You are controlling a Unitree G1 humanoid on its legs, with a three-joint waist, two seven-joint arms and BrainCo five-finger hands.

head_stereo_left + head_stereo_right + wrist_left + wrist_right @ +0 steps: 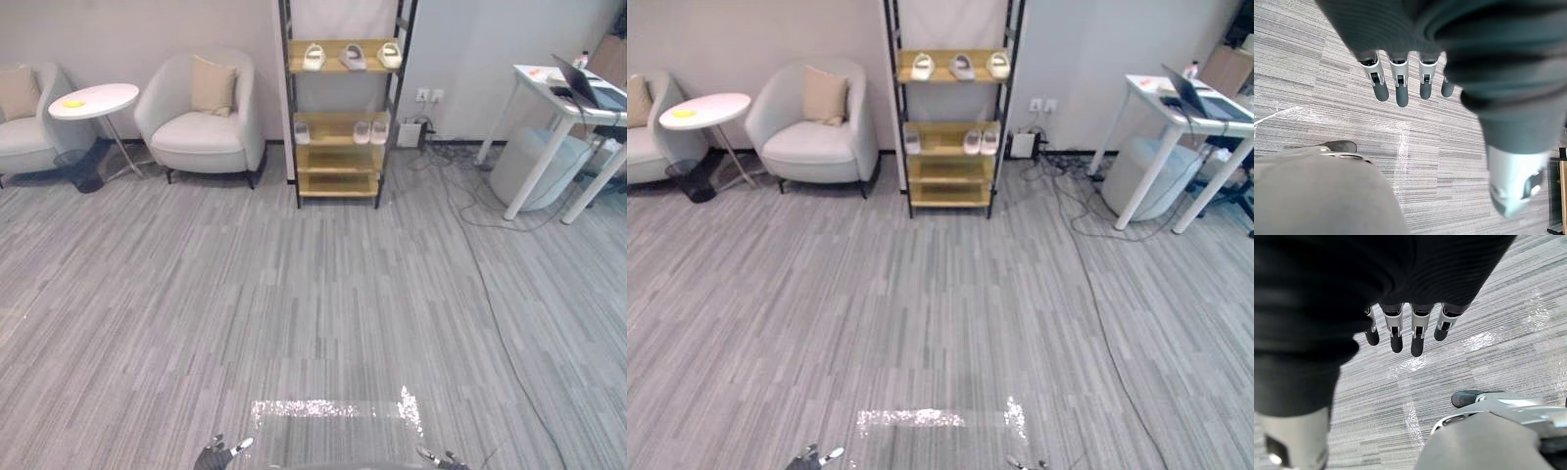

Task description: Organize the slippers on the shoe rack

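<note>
Left hand (1400, 88) and right hand (1418, 333) are hanging over the carpet (294, 294), fingers straight, empty. Slippers (353, 57) are lying on the shoe rack (333, 159), long axes running front to back.

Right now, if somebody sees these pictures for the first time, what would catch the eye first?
The tall shoe rack at the far wall stands out first, with three pale slippers on its top shelf and three more on the shelf below. A light armchair sits to its left and a white desk to its right. The left hand and the right hand hang open above the grey carpet, far from the rack.
</note>
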